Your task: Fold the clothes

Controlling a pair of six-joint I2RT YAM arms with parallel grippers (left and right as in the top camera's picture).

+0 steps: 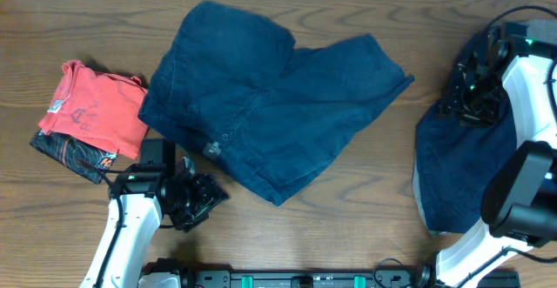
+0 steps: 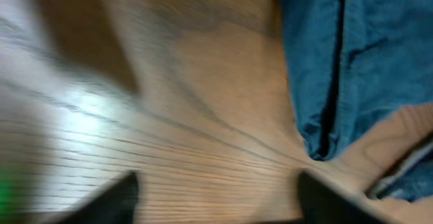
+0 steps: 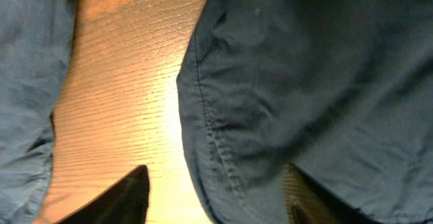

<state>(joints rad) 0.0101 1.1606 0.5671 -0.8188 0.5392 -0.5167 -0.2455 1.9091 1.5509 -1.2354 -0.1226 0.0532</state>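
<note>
Colours of the scene. Shorts [image 1: 270,105]: dark navy blue, plain, with seams stitched in matching blue thread. Second navy garment [image 1: 457,170]: the same dark blue (a paler grey strip runs along its lower left edge). T-shirt [image 1: 97,110]: red-orange with faint grey lettering. Garment under it [image 1: 74,153]: black with white-grey print. Wooden table [image 1: 348,227]: warm mid-brown, marked by fine darker grain lines. Left arm [image 1: 122,236] and right arm [image 1: 533,83]: white shells. Left gripper [image 1: 209,197] and right gripper [image 1: 470,105]: black. Indicator lights [image 1: 528,43]: green.
</note>
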